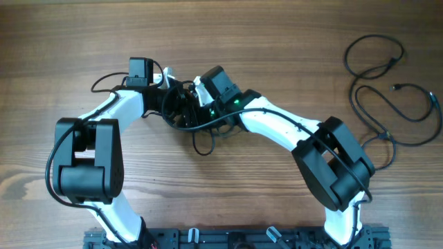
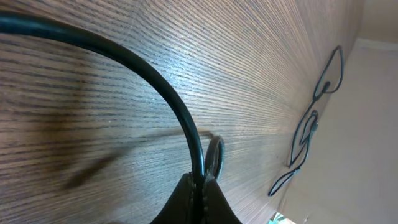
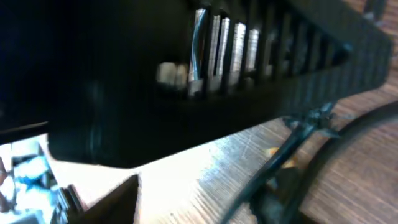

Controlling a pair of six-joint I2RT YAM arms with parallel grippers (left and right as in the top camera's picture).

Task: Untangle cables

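While my left claw (image 2: 200, 186) clamps a cable (image 2: 155, 81) beside the knot (image 1: 183, 111), my right claw (image 1: 199, 88) stands about half open.

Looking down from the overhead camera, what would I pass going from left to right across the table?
Left arm's elbow → bunched cables → right arm's elbow → loose cables.

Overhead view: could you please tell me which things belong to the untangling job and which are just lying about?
Job: cable bunch between the arms; loose cables at right; left end effector, shut on the cable bunch; right end effector beside it.
Lying about: only the table and the rail at its near edge.
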